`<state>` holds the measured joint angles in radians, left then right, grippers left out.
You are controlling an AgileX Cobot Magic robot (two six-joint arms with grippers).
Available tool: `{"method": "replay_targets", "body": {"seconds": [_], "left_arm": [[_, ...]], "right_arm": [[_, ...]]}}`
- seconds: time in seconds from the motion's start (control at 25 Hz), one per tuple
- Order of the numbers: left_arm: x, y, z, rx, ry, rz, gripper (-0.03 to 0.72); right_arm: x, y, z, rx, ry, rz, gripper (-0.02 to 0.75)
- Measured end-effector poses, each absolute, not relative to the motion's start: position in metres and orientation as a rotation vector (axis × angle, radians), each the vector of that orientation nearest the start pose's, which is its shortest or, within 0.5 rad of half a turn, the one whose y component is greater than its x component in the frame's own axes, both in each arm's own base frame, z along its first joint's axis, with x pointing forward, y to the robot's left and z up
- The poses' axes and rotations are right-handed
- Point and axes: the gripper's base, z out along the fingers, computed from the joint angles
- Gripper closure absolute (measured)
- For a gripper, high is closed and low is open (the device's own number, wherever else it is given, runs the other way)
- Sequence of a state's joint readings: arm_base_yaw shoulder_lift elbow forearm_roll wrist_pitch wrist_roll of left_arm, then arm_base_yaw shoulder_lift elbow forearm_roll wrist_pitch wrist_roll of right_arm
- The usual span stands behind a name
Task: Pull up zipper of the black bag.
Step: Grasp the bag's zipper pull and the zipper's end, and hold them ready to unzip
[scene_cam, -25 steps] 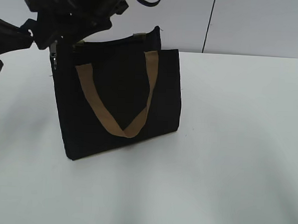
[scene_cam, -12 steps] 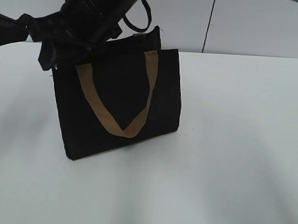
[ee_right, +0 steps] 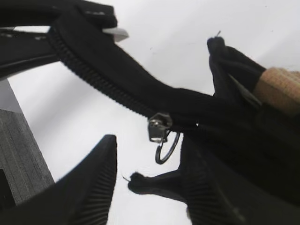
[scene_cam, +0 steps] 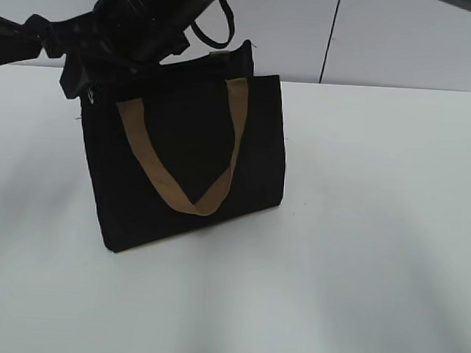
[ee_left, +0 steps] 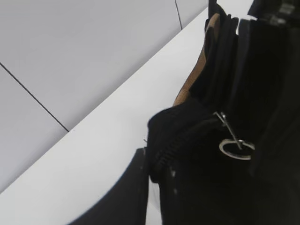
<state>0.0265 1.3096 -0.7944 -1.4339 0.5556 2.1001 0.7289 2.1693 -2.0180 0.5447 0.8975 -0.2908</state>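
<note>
The black bag (scene_cam: 189, 150) stands upright on the white table, one tan handle (scene_cam: 141, 160) hanging down its front. Both black arms crowd its top left corner. My left gripper (ee_left: 154, 192) is shut on the fabric end of the zipper (ee_left: 187, 136), and the silver ring pull (ee_left: 236, 147) lies just beyond it. In the right wrist view the zip track (ee_right: 93, 65) runs from the upper left to the silver slider and ring (ee_right: 161, 136). My right gripper (ee_right: 150, 161) is open just below the ring, not touching it. In the exterior view the pull shows just beside my right gripper's fingers.
The white table (scene_cam: 359, 230) spreads to the right and front of the bag. A pale wall (scene_cam: 401, 35) with a dark vertical seam stands behind it. The left arm (scene_cam: 13, 38) comes in from the left edge.
The right arm has come down at the bag's top left corner, while the left has risen slightly; the hanging pull still shows there. The bag's top has shifted slightly left.
</note>
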Motion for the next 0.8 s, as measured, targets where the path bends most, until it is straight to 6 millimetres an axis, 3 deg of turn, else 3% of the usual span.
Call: {"method": "replay_targets", "body": {"seconds": [0.24,0.8], "left_arm": [[0.267,-0.0406,0.2891,0.947,1.747,-0.11,0.661],[0.2671,-0.0405,0.2891,0.941,1.751,-0.113,0.661]], "right_arm": [[0.3455,0.3576,0.2764,-0.996,2.333,0.847,0.491],[0.3433,0.3544,0.2729,-0.992,2.404,0.822,0.498]]}}
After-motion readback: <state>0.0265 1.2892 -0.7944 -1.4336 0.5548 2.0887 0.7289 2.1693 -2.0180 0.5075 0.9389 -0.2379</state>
